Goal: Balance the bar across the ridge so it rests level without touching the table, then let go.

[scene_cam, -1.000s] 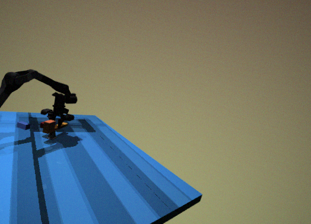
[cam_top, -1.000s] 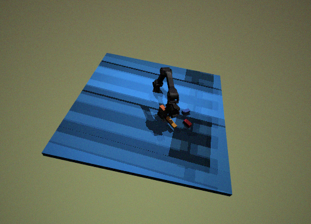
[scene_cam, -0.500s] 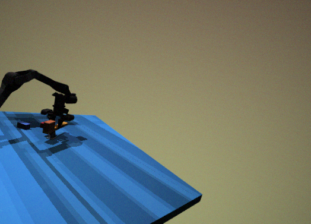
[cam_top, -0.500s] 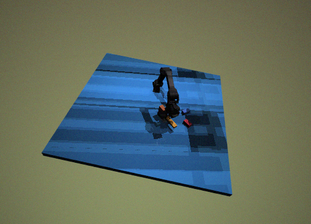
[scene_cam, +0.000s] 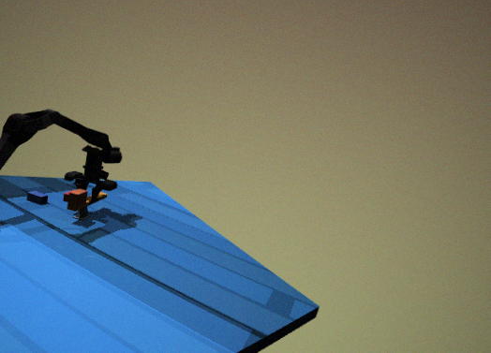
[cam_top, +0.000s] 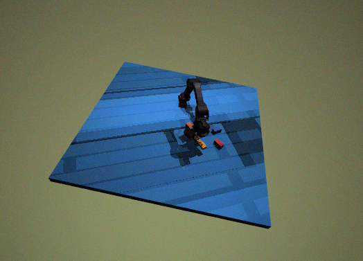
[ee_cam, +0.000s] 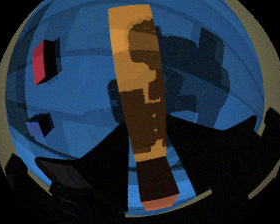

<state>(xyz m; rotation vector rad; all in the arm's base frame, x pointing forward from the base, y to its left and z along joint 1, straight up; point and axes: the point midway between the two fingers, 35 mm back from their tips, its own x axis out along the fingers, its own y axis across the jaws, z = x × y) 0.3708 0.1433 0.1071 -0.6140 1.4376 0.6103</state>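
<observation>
The yellow-orange bar (cam_top: 200, 142) (scene_cam: 99, 197) (ee_cam: 136, 70) carries a darker orange block (cam_top: 189, 125) (scene_cam: 78, 198) (ee_cam: 160, 204) at one end. The bar stands above the table, its shadow on the surface beside it. A small dark support (scene_cam: 83, 213), apparently the ridge, shows beneath the block end in the exterior view. Most of it is hidden, so the exact contact cannot be seen. My gripper (cam_top: 196, 136) (scene_cam: 89, 200) (ee_cam: 145, 123) points down, its fingers on either side of the bar near the block. The fingers look loosened, very close to the bar's sides. Whether the bar is exactly level is unclear.
A red block (cam_top: 219, 143) (ee_cam: 39, 62) and a blue block (cam_top: 216, 130) (scene_cam: 37, 198) (ee_cam: 37, 127) lie on the blue table (cam_top: 145, 182) (scene_cam: 197, 284), to the bar's side. My arm (cam_top: 200, 95) (scene_cam: 77, 126) reaches over from behind. Dark shadows cross the table.
</observation>
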